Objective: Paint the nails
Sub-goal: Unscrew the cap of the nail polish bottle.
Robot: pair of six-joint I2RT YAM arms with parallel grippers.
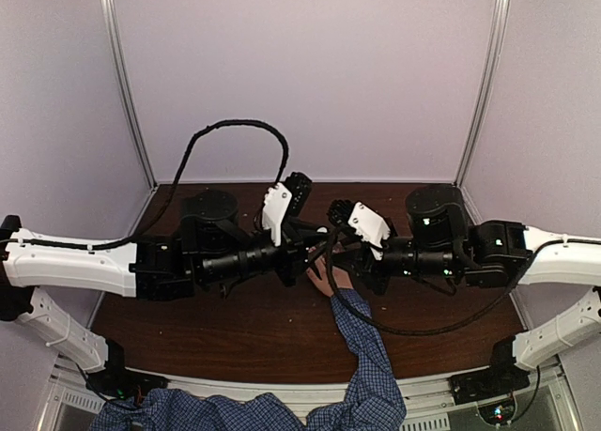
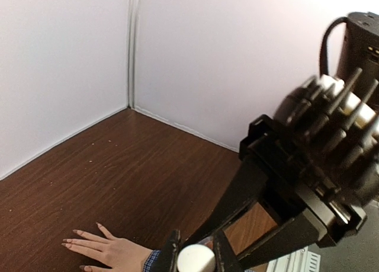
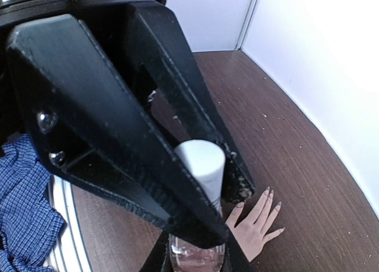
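Nails (image 2: 77, 232), pinkish and pointed, tip the five fingers of a light-skinned human hand (image 2: 112, 251). The hand lies palm down, fingers spread, on the dark brown wooden table (image 2: 136, 165). A blue checked sleeve (image 1: 368, 356) runs from the near table edge up to the middle, between the two arms. The hand is near table centre, and the top view hides most of it under the arms.

Left pincer (image 2: 195, 257): pressed in on the white cylindrical cap of the small clear glass nail-polish bottle (image 3: 195, 254), one finger on either side. The bottle is upright and held clear of the table.

Right pincer (image 3: 220, 204): comes at the bottle from the side and grips its clear body below the cap (image 3: 201, 159). Can't tell whether the cap is screwed down or loose.

Both pincers meet on the one bottle, above the wrist end of the hand. In the right wrist view the hand lies right of the bottle and lower down, fingertips toward the far side of the table. In the left wrist view it is left of the cap, fingertips pointing away from the pincer. Bottle and hand are apart, no contact.

Pale booth walls (image 1: 310, 74) close off the back and both sides of the table.
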